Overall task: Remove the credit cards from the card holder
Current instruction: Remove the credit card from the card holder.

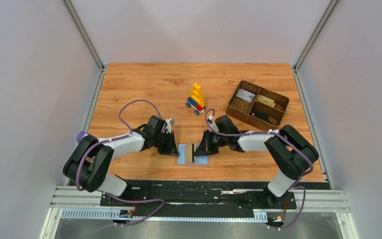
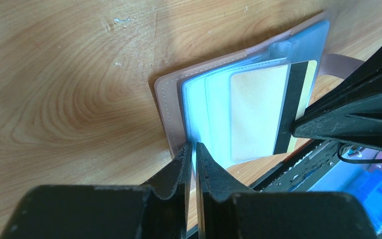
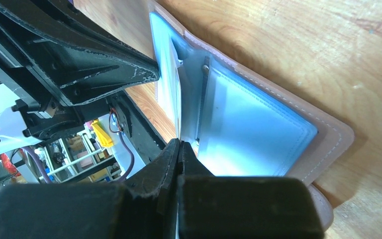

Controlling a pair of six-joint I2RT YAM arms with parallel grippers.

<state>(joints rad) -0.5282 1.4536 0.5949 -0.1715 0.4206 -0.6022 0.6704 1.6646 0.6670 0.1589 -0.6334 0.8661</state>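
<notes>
The desk (image 1: 144, 84) is smooth wood-grain laminate with a low sheen and a few pale scratches. On it, the compartment basket (image 1: 246, 120) is rough brown woven wicker and the toy (image 1: 196, 98) is glossy coloured plastic blocks. The card holder (image 2: 165, 99) has a matt pinkish leather-like cover with a stitched edge and glossy, translucent light-blue plastic sleeves, the tan-gold card (image 2: 256, 109) looks smooth and satin with a darker glossy black stripe, and both the left pincer (image 2: 193, 147) and the right pincer (image 3: 179, 145) are matt black plastic, scuffed pale along their edges.
</notes>
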